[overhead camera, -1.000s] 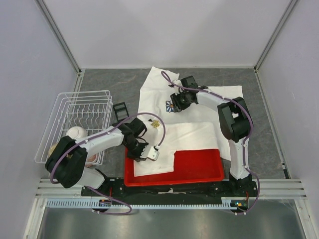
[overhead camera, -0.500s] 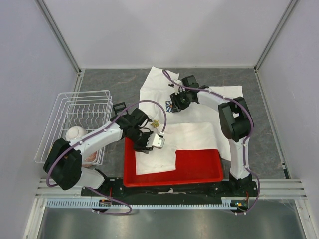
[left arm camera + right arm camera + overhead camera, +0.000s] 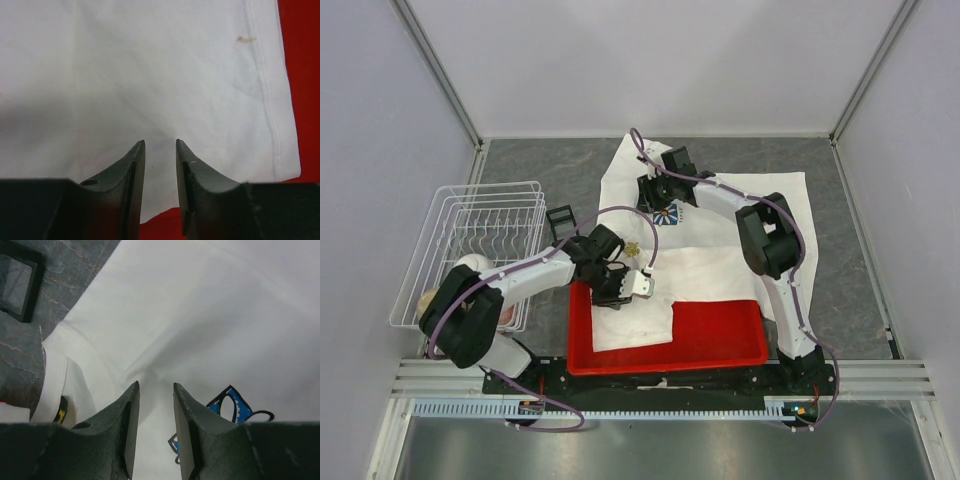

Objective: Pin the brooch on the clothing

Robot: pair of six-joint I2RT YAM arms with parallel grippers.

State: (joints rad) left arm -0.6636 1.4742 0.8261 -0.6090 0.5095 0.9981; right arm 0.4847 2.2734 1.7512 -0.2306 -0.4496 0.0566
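the brooch (image 3: 633, 247) lies loose on the white t-shirt (image 3: 720, 262), near the left pincer (image 3: 159, 148), not yet pinned. that pincer hangs low over the shirt's hem where it drapes into the red tray (image 3: 745, 345); its jaws stand a narrow slit apart with nothing between them. the right pincer (image 3: 155, 387) sits over the chest cloth just beside the daisy print (image 3: 667, 213), jaws likewise barely parted and empty, probably to steady the fabric near the pinning spot. the shirt is spread across the desk (image 3: 540, 170), giving the pin an open target. i judge the left arm's next job is gripping and straightening the shirt's cloth in the red tray.
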